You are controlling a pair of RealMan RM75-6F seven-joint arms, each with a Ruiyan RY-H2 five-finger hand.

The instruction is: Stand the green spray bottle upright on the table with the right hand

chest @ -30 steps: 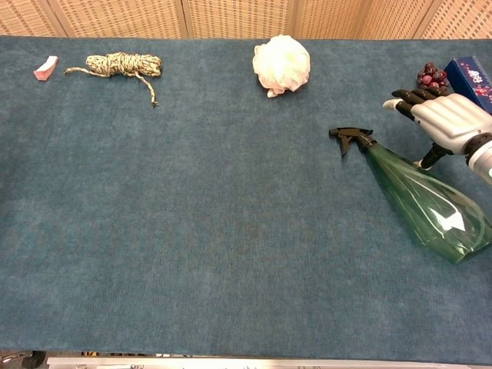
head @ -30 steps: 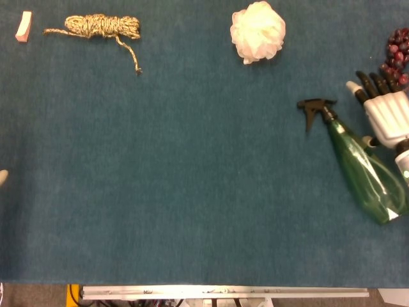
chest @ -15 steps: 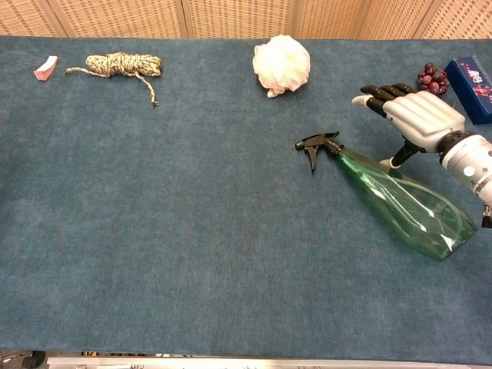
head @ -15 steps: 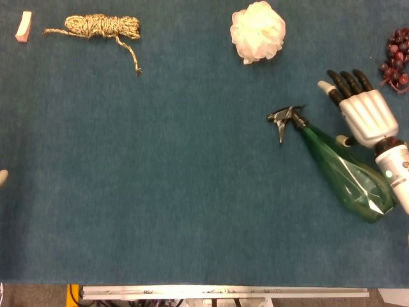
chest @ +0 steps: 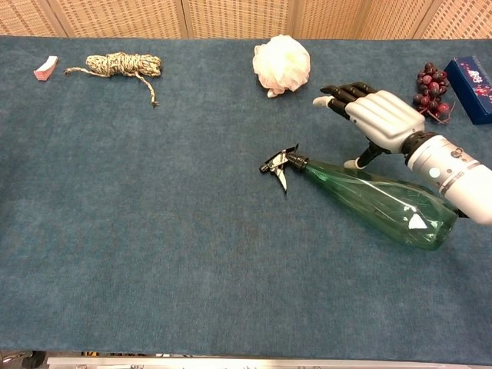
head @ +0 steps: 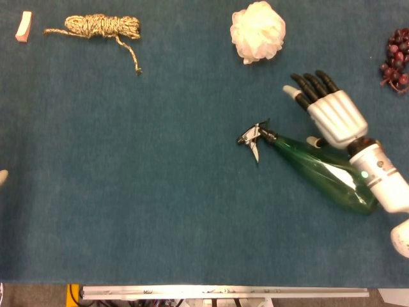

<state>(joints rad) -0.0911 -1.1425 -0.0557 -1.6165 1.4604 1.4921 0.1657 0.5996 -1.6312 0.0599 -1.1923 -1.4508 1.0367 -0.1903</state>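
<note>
The green spray bottle [head: 326, 173] [chest: 377, 201] lies on its side on the blue tablecloth, right of centre. Its black trigger head [head: 252, 137] [chest: 278, 161] points left and its base points right. My right hand [head: 332, 115] [chest: 380, 115] hovers just behind the bottle's shoulder, palm down, fingers stretched out and close together, holding nothing. Its thumb [head: 313, 141] [chest: 355, 163] reaches down against the bottle's far side. The wrist crosses over the bottle's base. Of my left hand only a pale tip [head: 2, 177] shows at the left edge of the head view.
A white bath puff [head: 257, 31] [chest: 281, 64] lies behind the hand. Dark red grapes [head: 396, 51] [chest: 432, 83] and a blue box [chest: 473, 77] sit at the far right. A coiled rope [head: 102, 27] and a pink eraser [head: 23, 26] lie far left.
My right hand has swept left and a little nearer, and the lying bottle has slid left with it, turning flatter across the table. The hand's fingers stay stretched out and close together.
</note>
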